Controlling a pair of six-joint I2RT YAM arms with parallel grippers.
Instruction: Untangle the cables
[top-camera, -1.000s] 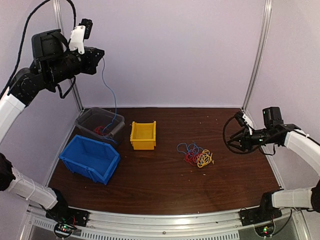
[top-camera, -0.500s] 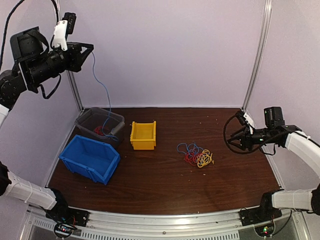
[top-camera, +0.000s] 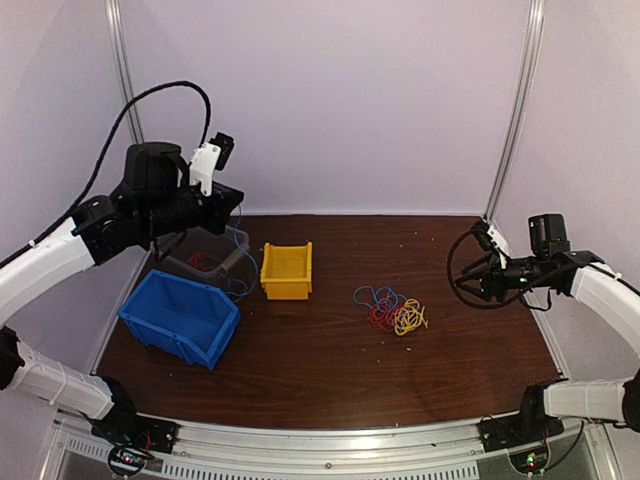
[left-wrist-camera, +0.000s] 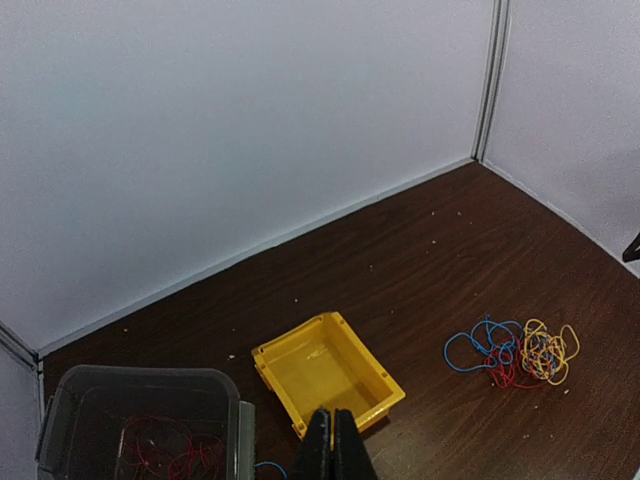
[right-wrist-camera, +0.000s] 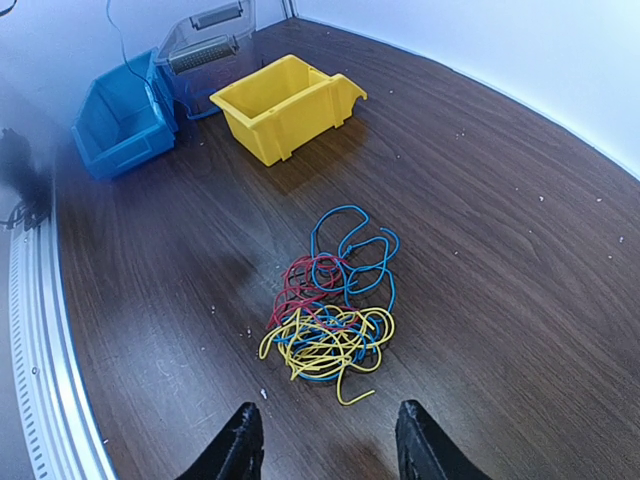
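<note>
While both arms are up off the table (top-camera: 330, 370), only the left one carries anything.

Left arm: enters from the lower left of the top view, white link angled up, elbow at far left, black forearm reaching right. The left gripper (top-camera: 228, 203) hangs over the grey bin (top-camera: 190, 243) at upper left of the tabletop. In the left wrist view its fingers (left-wrist-camera: 320, 445) are pressed flat together at bottom centre. The blue cable (top-camera: 246, 268) drops from under them, over the near wall of the grey bin, and ends in a small loop on the wood beside the yellow bin (top-camera: 287, 270); it appears pinched in the jaws.

Right arm: comes in from the lower right corner, folds back along the right edge, forearm pointing left. The right gripper (right-wrist-camera: 325, 445) is part open with nothing between its fingers, above bare wood right of the pile.

Bins: blue bin (top-camera: 180, 318) at lower left, upright with its mouth facing up; grey bin behind it; yellow bin just right of both, upright.

Cables (right-wrist-camera: 330, 320): one loose tangle, centre-right of the table, well apart from the bins. Blue loops on the far side, red in the middle, yellow coils nearest the right gripper. Red strands (left-wrist-camera: 160, 448) lie inside the grey bin.
</note>
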